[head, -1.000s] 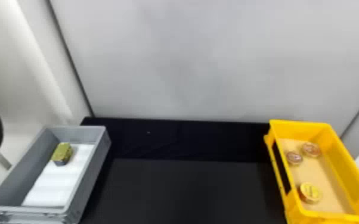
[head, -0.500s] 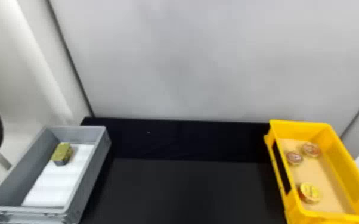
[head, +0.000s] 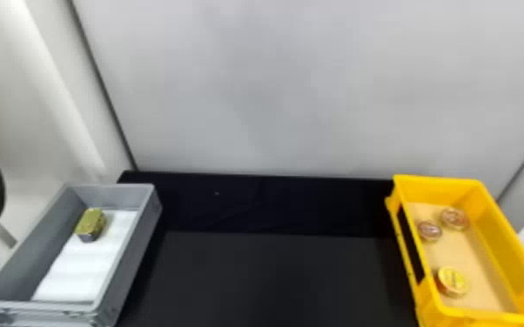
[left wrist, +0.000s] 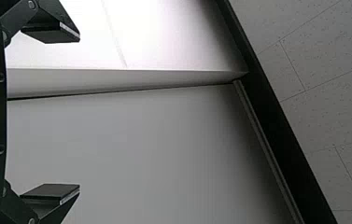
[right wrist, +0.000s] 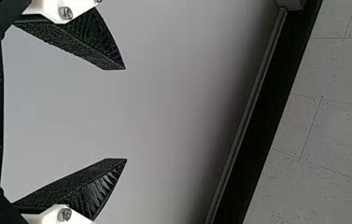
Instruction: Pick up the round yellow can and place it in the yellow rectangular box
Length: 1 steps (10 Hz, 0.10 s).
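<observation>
"Black right gripper (right wrist: 126,114): wide or narrow?"

"Wide, and the left gripper (left wrist: 79,113) is spread wide too."

"Where's the round yellow can (head: 453,281)?"

"Inside the yellow box (head: 437,186), toward its left side. Two reddish tins (head: 454,218) sit farther back."

"And the gold tin (head: 91,222)?"

"In the grey box (head: 131,265), on white padding (head: 80,267)."
</observation>
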Available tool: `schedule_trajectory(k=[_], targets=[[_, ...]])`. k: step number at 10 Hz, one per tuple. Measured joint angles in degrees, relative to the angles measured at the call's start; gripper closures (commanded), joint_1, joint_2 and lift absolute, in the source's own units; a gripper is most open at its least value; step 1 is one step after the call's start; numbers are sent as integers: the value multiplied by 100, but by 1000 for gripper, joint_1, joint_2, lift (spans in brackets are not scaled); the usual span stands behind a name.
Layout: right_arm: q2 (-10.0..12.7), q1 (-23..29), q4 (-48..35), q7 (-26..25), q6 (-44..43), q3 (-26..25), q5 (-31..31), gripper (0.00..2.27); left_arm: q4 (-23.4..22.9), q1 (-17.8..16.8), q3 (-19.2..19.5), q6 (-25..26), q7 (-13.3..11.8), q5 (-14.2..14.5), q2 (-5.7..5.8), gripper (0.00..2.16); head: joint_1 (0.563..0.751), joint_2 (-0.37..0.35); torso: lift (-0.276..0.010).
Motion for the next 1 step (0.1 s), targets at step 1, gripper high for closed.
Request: schedule_trajectory(k=[1], targets=[[27,2,-27,20,19,-49,-34,87,2,1,0,0,0,0,0,140,663,54,-3]])
